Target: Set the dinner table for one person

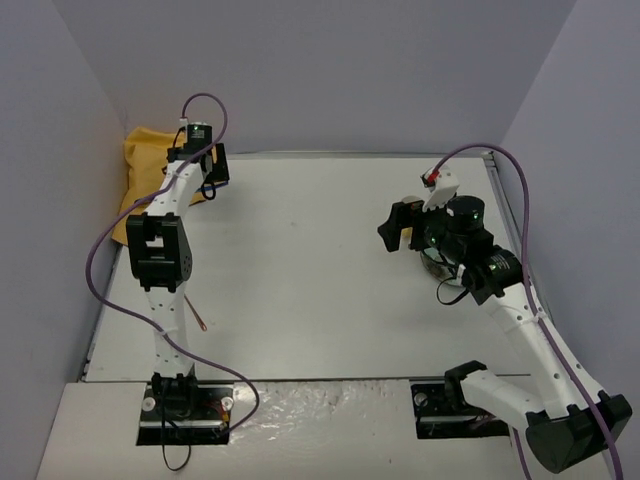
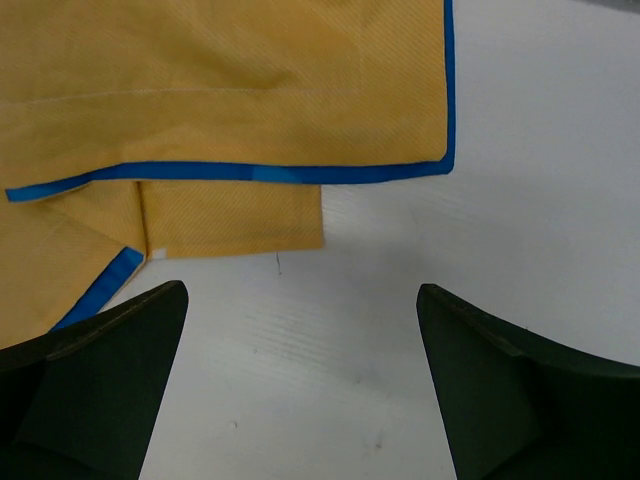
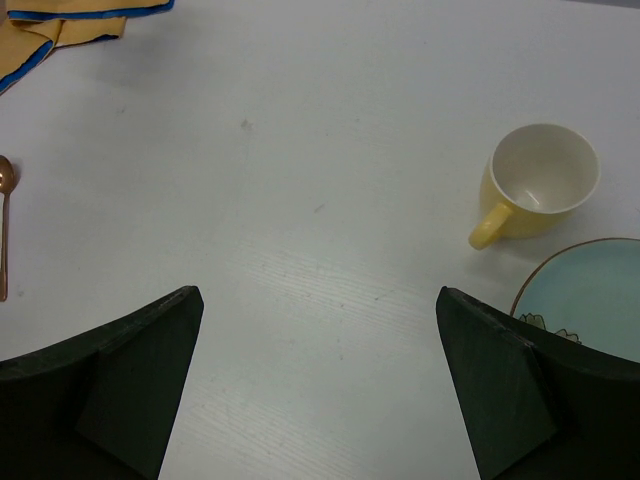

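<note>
The white dinner table [image 1: 300,270] fills the top view. My left gripper [image 1: 207,172] is open and empty at the far left, above the table [image 2: 330,350], with its open jaws [image 2: 300,300] short of the folded orange-yellow, blue-edged cloth [image 2: 220,90]. My right gripper [image 1: 400,228] is open and empty at the right, above bare table [image 3: 320,300]. In the right wrist view a yellow cup [image 3: 540,180] stands upright beside a pale blue, gold-rimmed plate [image 3: 590,295], both to the right of the jaws. In the top view the right arm mostly hides them.
The cloth [image 1: 145,175] lies against the left wall at the back. A thin copper spoon [image 1: 197,312] lies near the left arm and shows at the right wrist view's left edge [image 3: 4,230]. Lavender-grey walls enclose three sides.
</note>
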Robot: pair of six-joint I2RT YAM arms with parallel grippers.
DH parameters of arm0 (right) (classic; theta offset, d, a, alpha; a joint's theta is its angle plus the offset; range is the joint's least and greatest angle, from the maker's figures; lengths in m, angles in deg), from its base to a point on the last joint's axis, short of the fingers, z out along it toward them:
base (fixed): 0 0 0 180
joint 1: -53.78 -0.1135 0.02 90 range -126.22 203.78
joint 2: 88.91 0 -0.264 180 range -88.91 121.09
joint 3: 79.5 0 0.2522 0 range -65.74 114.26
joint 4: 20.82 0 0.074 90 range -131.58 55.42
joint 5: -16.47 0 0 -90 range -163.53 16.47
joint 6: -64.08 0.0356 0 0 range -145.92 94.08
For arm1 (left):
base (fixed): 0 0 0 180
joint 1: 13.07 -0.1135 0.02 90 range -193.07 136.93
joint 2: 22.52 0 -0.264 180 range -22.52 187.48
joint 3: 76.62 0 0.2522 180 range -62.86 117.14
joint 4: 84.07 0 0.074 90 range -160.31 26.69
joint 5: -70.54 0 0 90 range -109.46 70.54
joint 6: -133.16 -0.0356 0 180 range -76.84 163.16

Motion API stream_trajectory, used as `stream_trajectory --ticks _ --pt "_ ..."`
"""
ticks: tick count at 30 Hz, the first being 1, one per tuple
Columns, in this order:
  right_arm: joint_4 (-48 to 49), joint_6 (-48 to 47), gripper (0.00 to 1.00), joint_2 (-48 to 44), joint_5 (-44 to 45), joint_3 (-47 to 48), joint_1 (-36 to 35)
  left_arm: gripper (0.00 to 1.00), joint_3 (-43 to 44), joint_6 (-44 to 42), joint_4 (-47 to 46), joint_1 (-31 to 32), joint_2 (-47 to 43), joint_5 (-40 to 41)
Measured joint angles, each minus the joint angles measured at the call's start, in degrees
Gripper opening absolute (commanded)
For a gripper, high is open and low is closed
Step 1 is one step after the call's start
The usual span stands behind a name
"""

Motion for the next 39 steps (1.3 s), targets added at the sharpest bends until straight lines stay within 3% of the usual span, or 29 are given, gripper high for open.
stream_trajectory --ticks 11,31,34,39 --pt "0.2 0.1 1.0 4.6 -2.9 0.0 0.0 0.96 8.7 -0.5 -6.4 -0.2 11.3 -4.8" --pt "0.7 3.5 1.0 6.6 -5.0 -1.5 0.0 0.76 13.9 -1.3 -10.6 -1.3 20.2 -10.9" --pt "0.8 3.9 1.0 6.6 -5.0 -1.7 0.0 0.66 14.2 -1.4 -10.6 -1.3 20.5 -11.1" --pt "0.8 4.6 1.0 6.5 -5.0 -1.7 0.0 0.42 15.4 -1.1 -10.1 -1.3 21.2 -11.0"
